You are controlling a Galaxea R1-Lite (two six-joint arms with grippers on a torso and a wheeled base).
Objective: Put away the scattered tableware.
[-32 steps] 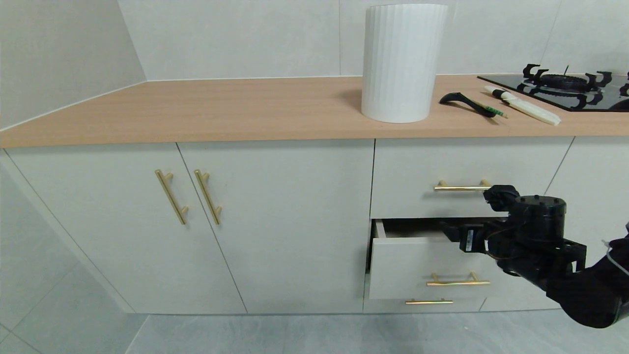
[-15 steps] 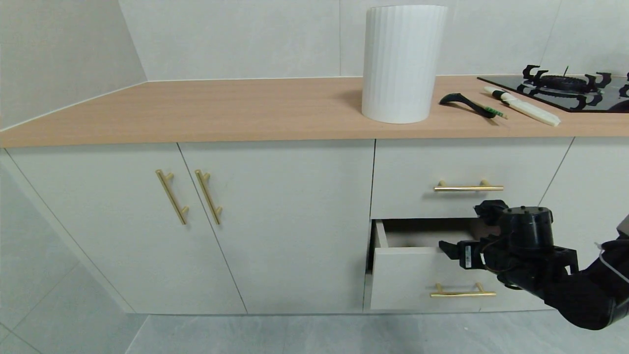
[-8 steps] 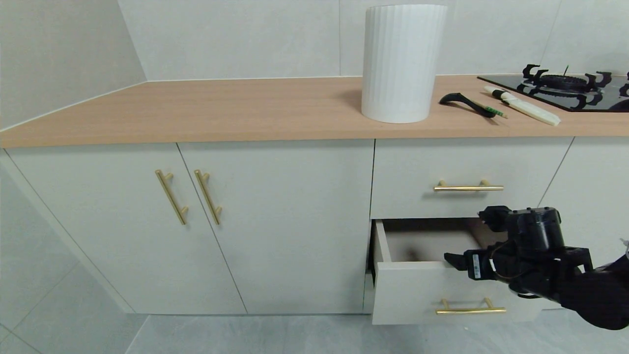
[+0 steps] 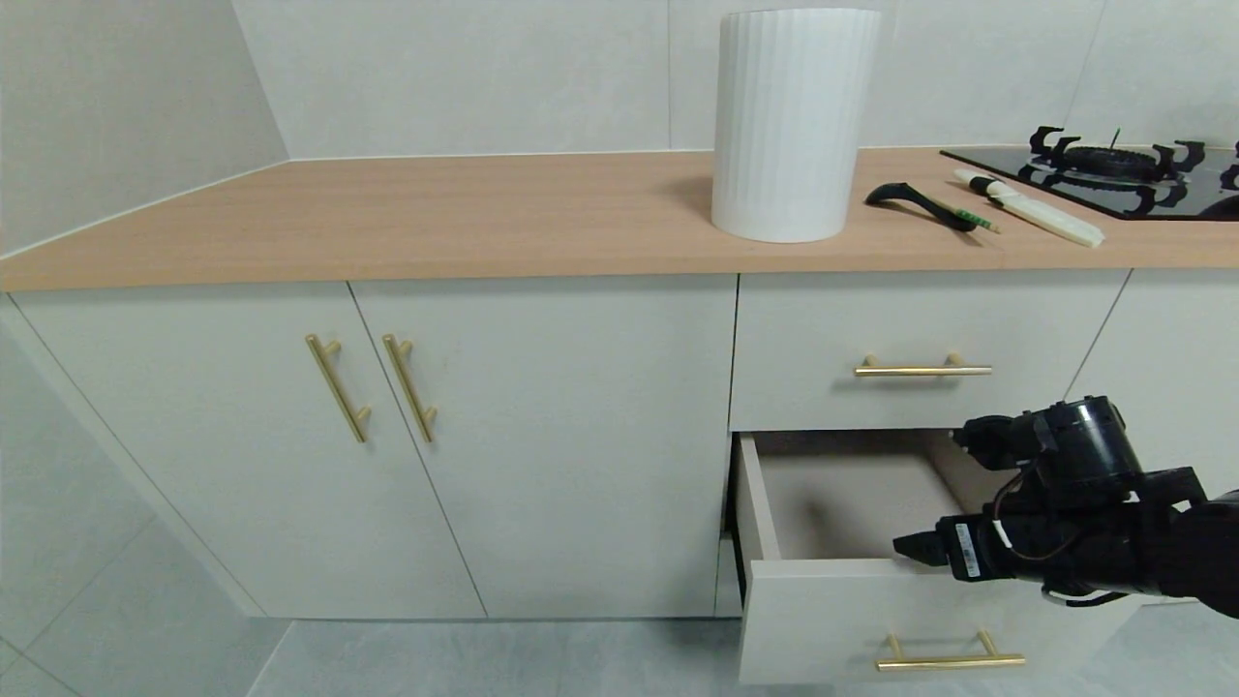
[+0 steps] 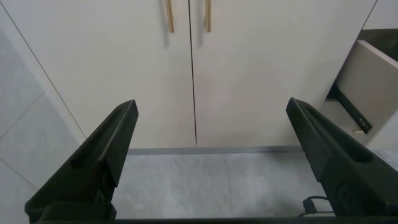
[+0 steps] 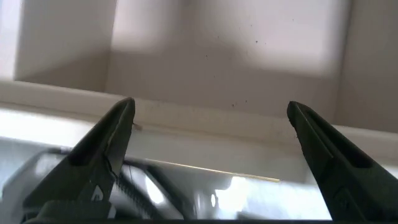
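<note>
Tableware lies on the wooden counter [image 4: 436,213] at the right: a black spoon [image 4: 918,205], green chopsticks [image 4: 976,221] and a white utensil [image 4: 1032,216]. Below them the second drawer [image 4: 842,503] stands pulled out, its inside bare. My right gripper [image 4: 944,494] is near the middle of the drawer front's top edge, fingers open; in the right wrist view the gripper [image 6: 211,155] straddles that edge [image 6: 205,121]. My left gripper [image 5: 211,162] hangs open and holds nothing, low before the cabinet doors [image 5: 186,56].
A tall white ribbed container [image 4: 792,121] stands on the counter left of the tableware. A black gas hob [image 4: 1113,174] sits at the far right. The top drawer [image 4: 920,348] is closed. Double doors with gold handles [image 4: 373,387] are at the left, grey floor [image 4: 484,658] below.
The second drawer has slid steadily farther out of the cabinet. My right gripper has come down and back towards me along with the drawer front.
</note>
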